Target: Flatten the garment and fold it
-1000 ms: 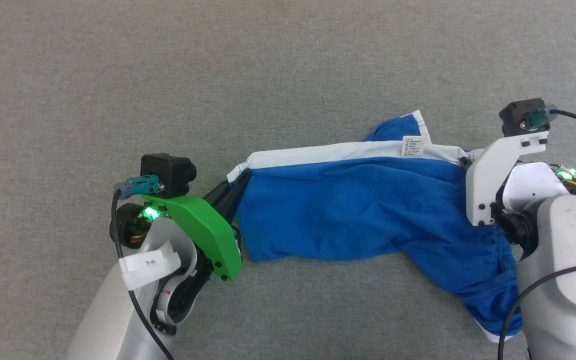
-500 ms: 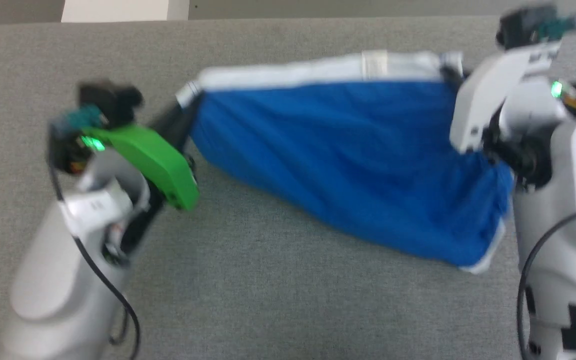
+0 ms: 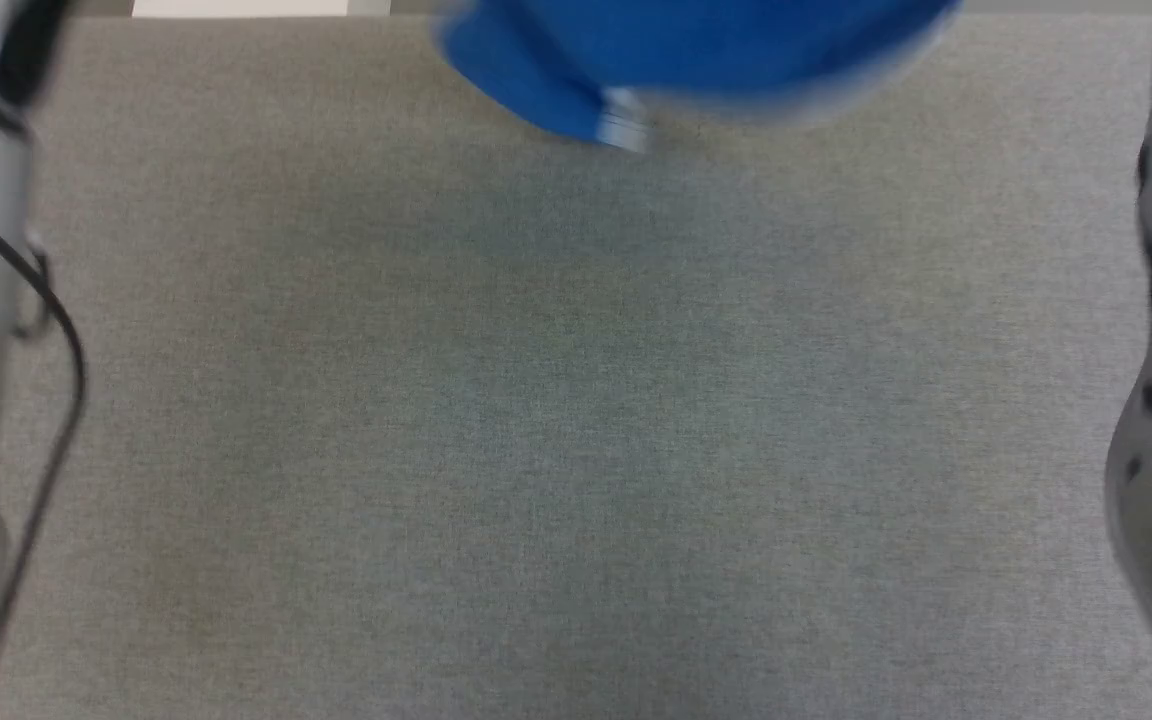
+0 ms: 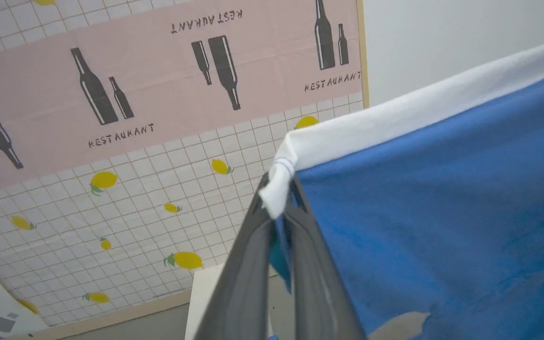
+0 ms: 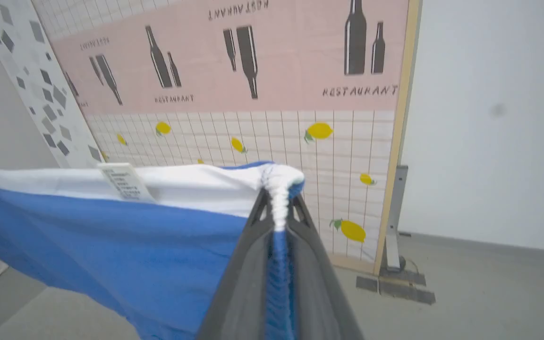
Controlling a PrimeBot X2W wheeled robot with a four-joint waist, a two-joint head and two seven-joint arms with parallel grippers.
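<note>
The small royal-blue soft fabric shorts (image 3: 686,55), edged with a white band, are held in the air above the far edge of the grey felt-covered tabletop (image 3: 576,400), clear of it. Their lower hem is blurred in the head view. The left gripper (image 4: 279,191) is clenched on one corner of the white band (image 4: 395,118). The right gripper (image 5: 279,203) is clamped on the opposite, gathered corner. A small white sewn label (image 5: 123,182) stands up from the band between them. The band is drawn nearly straight and the blue cloth hangs beneath it, toward the tabletop.

Very little cloth is pinched on the left side, where the white corner pokes just past the fingertips. If the band is stretched further, that corner could be pulled free. The shorts would then swing from the other grip and land crumpled on the tabletop.

Whether both layers are caught in each grip cannot be told. If a single layer is held, the shorts may sag open like a bag instead of lying flat.

If the garment is lowered straight down, the hanging cloth is likely to be piled under the band. If it is laid too near the tabletop's far edge, part of it could slide off.
</note>
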